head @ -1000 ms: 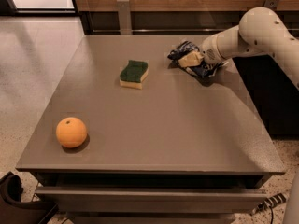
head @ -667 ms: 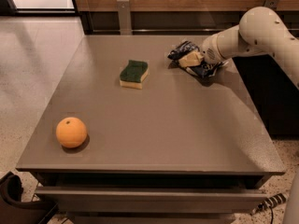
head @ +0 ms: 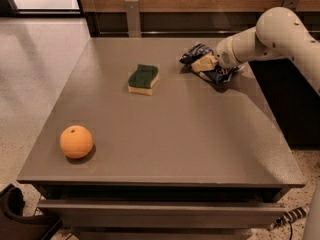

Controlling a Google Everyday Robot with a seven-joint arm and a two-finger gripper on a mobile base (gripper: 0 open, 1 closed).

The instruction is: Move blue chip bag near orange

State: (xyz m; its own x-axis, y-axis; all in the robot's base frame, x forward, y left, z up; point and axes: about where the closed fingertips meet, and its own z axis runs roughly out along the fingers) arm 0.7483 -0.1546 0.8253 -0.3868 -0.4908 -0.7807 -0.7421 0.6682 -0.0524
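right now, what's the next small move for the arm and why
Probably a short lift of the blue chip bag, if the hold is firm. The gripper is on it at the far right of the table; the orange lies front left, with the sponge near the path, so lifting first avoids dragging.

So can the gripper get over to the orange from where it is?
Probably yes. The gripper sits at the blue chip bag far right; the orange is front left, and the sponge lies just off that line.
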